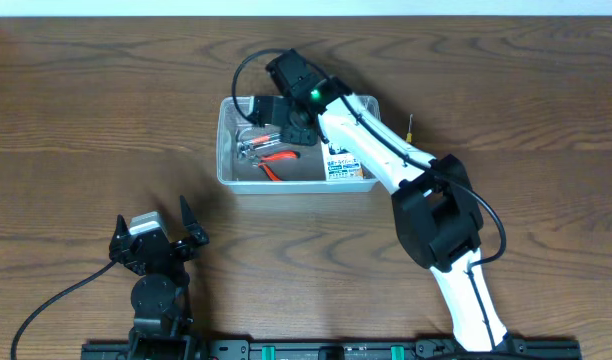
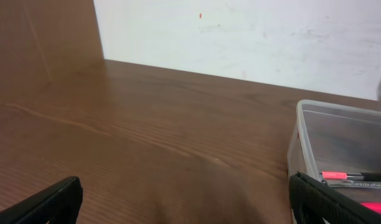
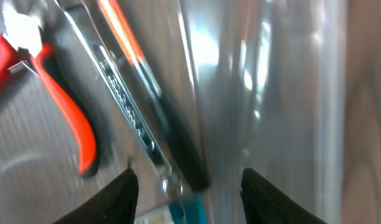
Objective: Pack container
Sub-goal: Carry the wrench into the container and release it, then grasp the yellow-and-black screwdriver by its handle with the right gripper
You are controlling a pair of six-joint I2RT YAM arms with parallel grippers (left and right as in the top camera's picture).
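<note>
The clear plastic container (image 1: 226,170) sits at the table's middle; its near left corner shows in the left wrist view (image 2: 301,134). It holds red-handled pliers (image 1: 278,157), a metal wrench (image 1: 252,148), a black and orange screwdriver (image 3: 154,93) and a blue-and-white box (image 1: 343,160). In the right wrist view the pliers (image 3: 66,106) and wrench (image 3: 119,93) lie beside the container's wall (image 3: 265,93). My right gripper (image 3: 189,186) is open and empty, over the container's far left part (image 1: 276,110). My left gripper (image 1: 158,235) is open and empty, at the front left (image 2: 184,199).
A thin screwdriver with a yellow tip (image 1: 409,128) lies on the wooden table (image 1: 86,120) right of the container. A white wall (image 2: 253,37) stands behind the table's far edge.
</note>
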